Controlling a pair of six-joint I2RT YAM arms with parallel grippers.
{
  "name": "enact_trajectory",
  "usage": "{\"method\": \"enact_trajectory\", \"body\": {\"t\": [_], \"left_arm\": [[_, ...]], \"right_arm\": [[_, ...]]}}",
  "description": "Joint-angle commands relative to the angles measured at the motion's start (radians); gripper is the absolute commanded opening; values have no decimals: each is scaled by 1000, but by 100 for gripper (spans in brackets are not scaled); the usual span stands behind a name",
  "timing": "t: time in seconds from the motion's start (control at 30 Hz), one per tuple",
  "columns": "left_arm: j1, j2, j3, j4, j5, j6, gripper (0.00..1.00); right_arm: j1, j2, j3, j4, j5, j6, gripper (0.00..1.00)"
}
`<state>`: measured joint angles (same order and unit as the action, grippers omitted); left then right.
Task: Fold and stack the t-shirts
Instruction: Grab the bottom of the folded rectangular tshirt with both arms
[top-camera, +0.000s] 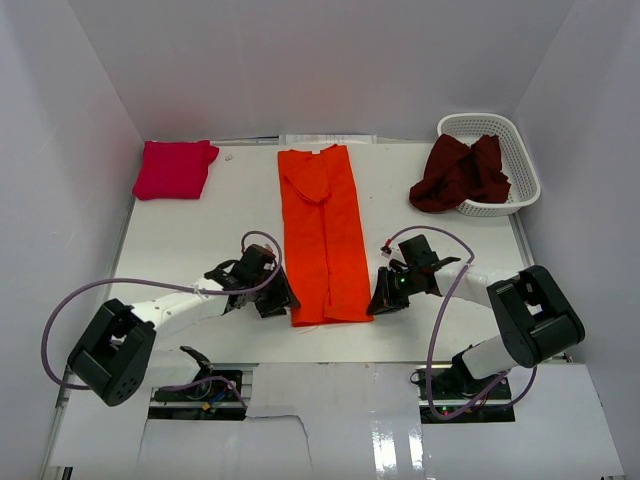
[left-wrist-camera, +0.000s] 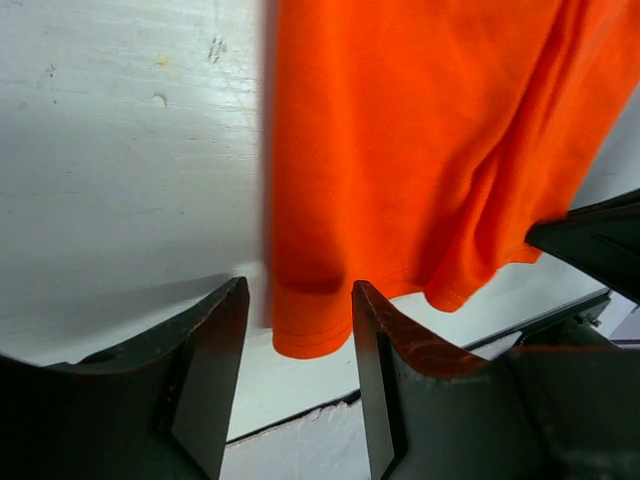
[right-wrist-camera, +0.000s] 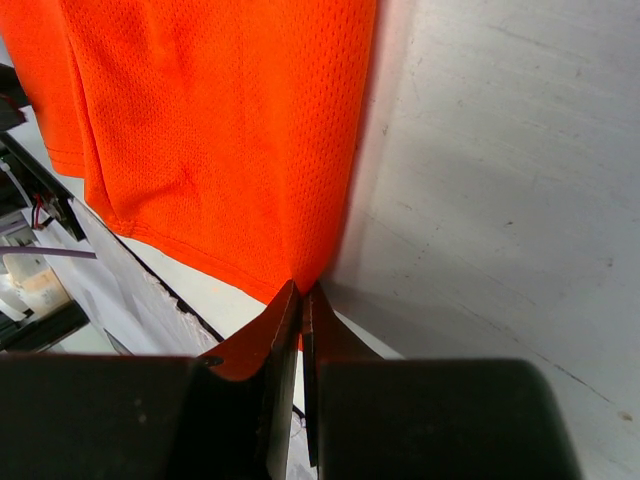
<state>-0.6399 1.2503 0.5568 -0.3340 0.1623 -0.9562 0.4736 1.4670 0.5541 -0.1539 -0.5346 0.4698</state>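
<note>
Lying lengthwise down the middle of the white tabletop (top-camera: 180, 240), the bright orange cloth t-shirt (top-camera: 322, 235) is folded into a long narrow strip. Its collar points toward the far edge and its hem toward the near edge.

The right gripper (top-camera: 384, 300) stands at the hem's right corner. The right wrist view shows its two dark fingers (right-wrist-camera: 260, 400) pressed together, clenched on that corner, with a sliver of orange in the slit between them. The left gripper (top-camera: 275, 298) stands at the hem's left corner with its jaws parted, grasping nothing. In the left wrist view the hem corner sits in the gap between its fingers (left-wrist-camera: 215, 350), close against one finger and clear of the other.

The top view shows the whole strip with a gripper at each near corner, but not how the fingers stand. The wrist views show the fingers, the mesh weave of the cloth and the stitched hem.

Only the top view takes in the rest. A magenta-pink folded t-shirt (top-camera: 175, 168) lies at the far left corner, well apart from both grippers. A dark maroon crumpled t-shirt (top-camera: 460, 172) lies partly in the white plastic lattice basket (top-camera: 522, 165) at the far right corner, spilling over the basket's left rim onto the tabletop.
</note>
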Motion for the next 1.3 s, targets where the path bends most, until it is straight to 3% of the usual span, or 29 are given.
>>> {"method": "enact_trajectory", "body": {"t": [0.0, 0.13, 0.23, 0.3, 0.37, 1.27], "left_arm": [[-10, 43, 25, 7, 19, 7, 57], [-17, 92, 34, 10, 28, 13, 57], [-24, 106, 41, 16, 25, 14, 49], [-26, 107, 43, 15, 22, 14, 30], [-24, 109, 45, 13, 22, 14, 1], [-24, 6, 155, -143, 36, -53, 0]], "right_arm": [[7, 27, -2, -30, 74, -39, 8], [5, 24, 0, -32, 74, -39, 8], [5, 24, 0, -32, 76, -39, 8], [5, 23, 0, -32, 74, -39, 8], [5, 21, 0, -33, 74, -39, 8], [3, -47, 256, -257, 5, -89, 8]]}}
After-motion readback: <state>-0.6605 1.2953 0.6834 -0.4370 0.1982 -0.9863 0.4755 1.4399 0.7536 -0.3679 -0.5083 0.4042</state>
